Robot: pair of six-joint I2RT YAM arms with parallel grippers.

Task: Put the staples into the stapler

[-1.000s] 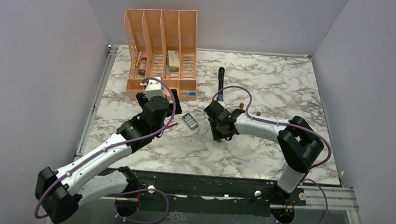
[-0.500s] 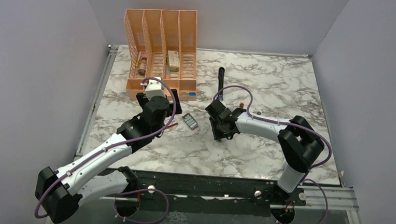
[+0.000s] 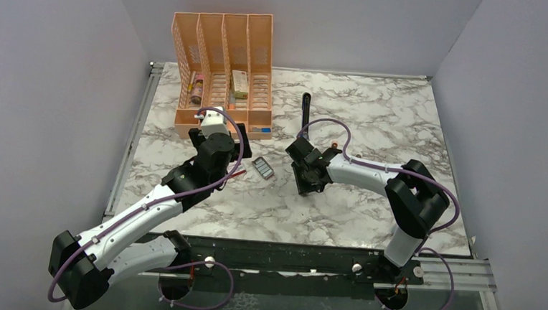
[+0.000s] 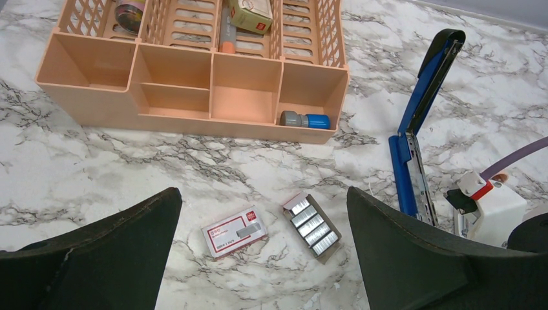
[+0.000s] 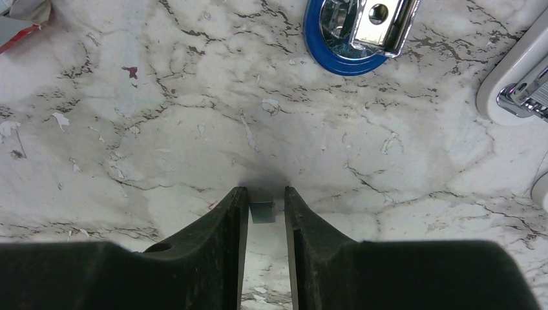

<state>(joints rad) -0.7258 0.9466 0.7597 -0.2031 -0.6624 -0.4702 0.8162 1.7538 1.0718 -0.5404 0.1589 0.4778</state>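
Observation:
The staples tray [image 4: 311,225] with silvery strips lies on the marble beside its red-pink box [image 4: 234,231]; the tray also shows in the top view [image 3: 263,168]. My left gripper [image 4: 263,194] hovers open and empty above both. The blue stapler [image 4: 419,126] lies swung open to the right, its black arm [image 3: 305,108] pointing away. My right gripper [image 5: 262,194] is low over the marble, its jaws nearly closed on a small grey staple strip [image 5: 262,212] lying between the tips, not yet gripped. In the top view it [image 3: 305,182] is near the stapler's near end.
A peach desk organizer [image 3: 223,65] stands at the back left, with a grey-blue item [image 4: 305,120] in its front compartment. In the right wrist view a blue rounded piece with a chrome part [image 5: 349,32] and a white object [image 5: 517,77] lie just ahead.
My right gripper has shifted slightly to the right, still low over the table. The left arm has not moved.

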